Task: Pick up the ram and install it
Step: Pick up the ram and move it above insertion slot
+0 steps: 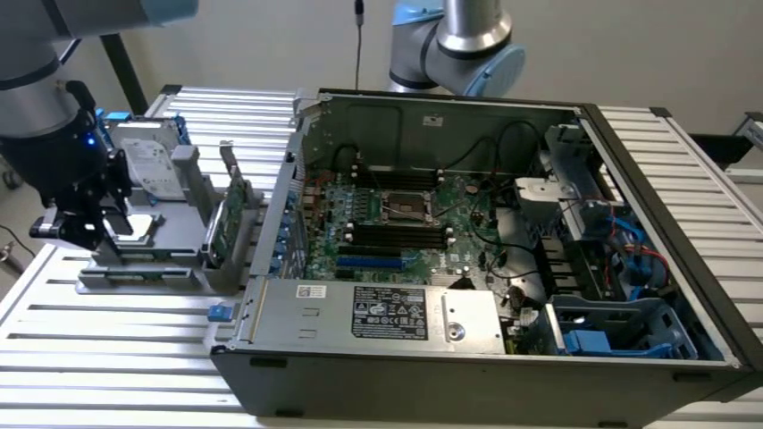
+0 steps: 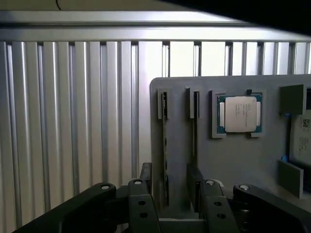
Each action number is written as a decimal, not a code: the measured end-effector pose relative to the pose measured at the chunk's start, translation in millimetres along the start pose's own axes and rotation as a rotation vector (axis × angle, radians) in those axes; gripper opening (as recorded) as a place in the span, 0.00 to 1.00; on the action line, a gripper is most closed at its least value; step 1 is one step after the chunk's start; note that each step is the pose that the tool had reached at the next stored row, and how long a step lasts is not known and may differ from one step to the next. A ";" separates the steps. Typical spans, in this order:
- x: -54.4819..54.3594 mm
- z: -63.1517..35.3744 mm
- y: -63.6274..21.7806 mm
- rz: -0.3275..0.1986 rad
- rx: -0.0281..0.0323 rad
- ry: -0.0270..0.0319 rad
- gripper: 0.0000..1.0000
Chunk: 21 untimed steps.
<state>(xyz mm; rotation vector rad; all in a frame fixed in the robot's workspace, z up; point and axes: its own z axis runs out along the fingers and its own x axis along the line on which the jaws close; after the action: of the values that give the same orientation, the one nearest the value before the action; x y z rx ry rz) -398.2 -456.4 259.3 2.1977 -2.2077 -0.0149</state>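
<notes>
- The Universal Robots arm [image 1: 36, 98] stands at the exterior view's upper left, its thick grey segment running downward from a pale-blue joint cap [image 1: 167, 9] at the top edge
- Its dark wrist [image 1: 60, 161] points down, with a small blue light [image 1: 89, 140] lit on its side
- The black gripper [image 1: 96, 225] hangs below the wrist, low at the exterior view's left
- In the wrist view the gripper [image 2: 170, 174] has its two black fingers [image 2: 146, 177] well apart, with a clear gap between them
- Black linkage bars [image 2: 82, 204] with silver pivot pins [image 2: 105, 187] splay outward on both sides of the fingers
</notes>
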 end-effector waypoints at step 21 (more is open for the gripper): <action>-0.4 38.4 3.3 0.000 0.0000 0.0000 0.42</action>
<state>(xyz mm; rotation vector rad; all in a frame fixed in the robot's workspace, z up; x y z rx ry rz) -402.4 -456.4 221.0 2.1976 -2.2077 -0.0148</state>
